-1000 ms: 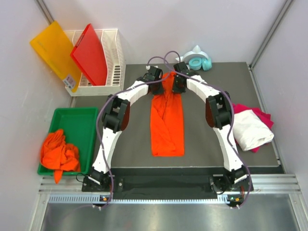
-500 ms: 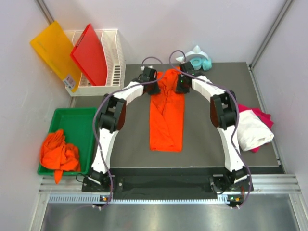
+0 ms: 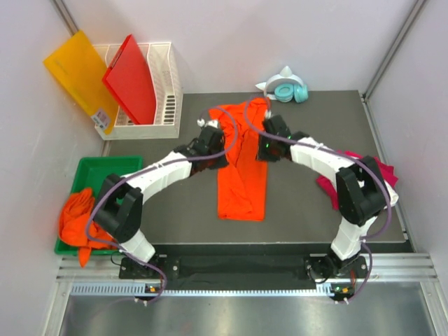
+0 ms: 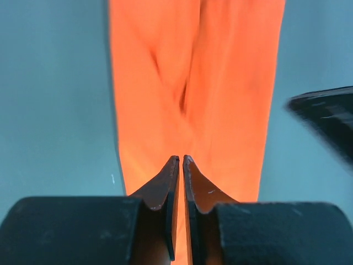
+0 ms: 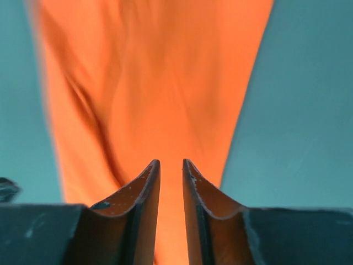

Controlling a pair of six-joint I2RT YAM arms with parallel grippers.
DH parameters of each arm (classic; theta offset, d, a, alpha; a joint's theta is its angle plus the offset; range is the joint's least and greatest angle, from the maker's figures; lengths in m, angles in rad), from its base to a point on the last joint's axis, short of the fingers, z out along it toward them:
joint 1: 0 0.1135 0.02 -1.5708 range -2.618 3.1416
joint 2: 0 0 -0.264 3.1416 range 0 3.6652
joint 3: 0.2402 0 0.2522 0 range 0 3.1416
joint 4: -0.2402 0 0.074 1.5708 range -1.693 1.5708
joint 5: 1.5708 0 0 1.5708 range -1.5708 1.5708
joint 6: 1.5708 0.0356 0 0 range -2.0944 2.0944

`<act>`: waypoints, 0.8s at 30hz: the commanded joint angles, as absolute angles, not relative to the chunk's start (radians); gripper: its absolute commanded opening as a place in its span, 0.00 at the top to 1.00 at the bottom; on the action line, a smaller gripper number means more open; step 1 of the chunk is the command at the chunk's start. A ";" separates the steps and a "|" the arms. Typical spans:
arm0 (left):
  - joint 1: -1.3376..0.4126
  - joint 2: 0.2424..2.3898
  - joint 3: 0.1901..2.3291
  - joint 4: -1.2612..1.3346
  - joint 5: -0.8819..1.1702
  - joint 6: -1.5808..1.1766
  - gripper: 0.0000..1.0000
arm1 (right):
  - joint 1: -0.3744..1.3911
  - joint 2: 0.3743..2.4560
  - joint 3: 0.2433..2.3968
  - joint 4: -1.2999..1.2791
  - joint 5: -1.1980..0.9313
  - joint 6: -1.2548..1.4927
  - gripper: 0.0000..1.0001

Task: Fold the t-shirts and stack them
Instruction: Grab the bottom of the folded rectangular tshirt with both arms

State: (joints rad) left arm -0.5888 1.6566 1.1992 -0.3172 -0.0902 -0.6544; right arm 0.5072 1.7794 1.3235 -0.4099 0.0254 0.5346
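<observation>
I have drawn back from the far end of the orange shirt (image 3: pixel 241 192), left fingers (image 4: pixel 176 167) pressed together, right fingers (image 5: pixel 150 175) slightly spread and empty, so a crosswise fold seems next.

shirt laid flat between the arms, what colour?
The shirt is bright orange, plain. Clearest in the top external view.
</observation>
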 commanded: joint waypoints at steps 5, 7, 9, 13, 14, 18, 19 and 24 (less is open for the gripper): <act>-0.779 1.534 0.953 -0.308 -0.199 -0.762 0.90 | 0.644 1.658 1.002 -0.342 0.087 0.581 0.79; -0.802 1.531 0.922 -0.308 -0.209 -0.776 0.91 | 0.655 1.646 0.974 -0.344 0.098 0.587 0.79; -0.811 1.532 0.904 -0.316 -0.215 -0.781 0.91 | 0.666 1.632 0.962 -0.344 0.106 0.589 0.79; -0.839 1.557 0.888 -0.316 -0.206 -0.785 0.92 | 0.686 1.628 0.937 -0.344 0.113 0.598 0.79; -0.845 1.562 0.887 -0.314 -0.204 -0.787 0.92 | 0.692 1.629 0.931 -0.347 0.118 0.601 0.79; -0.876 1.572 0.855 -0.321 -0.196 -0.814 0.93 | 0.725 1.628 0.890 -0.339 0.129 0.632 0.80; -0.896 1.569 0.847 -0.319 -0.195 -0.818 0.93 | 0.730 1.623 0.870 -0.337 0.127 0.638 0.80; -0.949 1.548 0.776 -0.327 -0.196 -0.865 0.94 | 0.756 1.611 0.807 -0.324 0.133 0.676 0.80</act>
State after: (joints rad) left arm -0.9123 1.5761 0.8333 -0.3302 -0.1932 -0.8131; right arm 0.7158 1.6207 0.8745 -0.2955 0.1448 0.6273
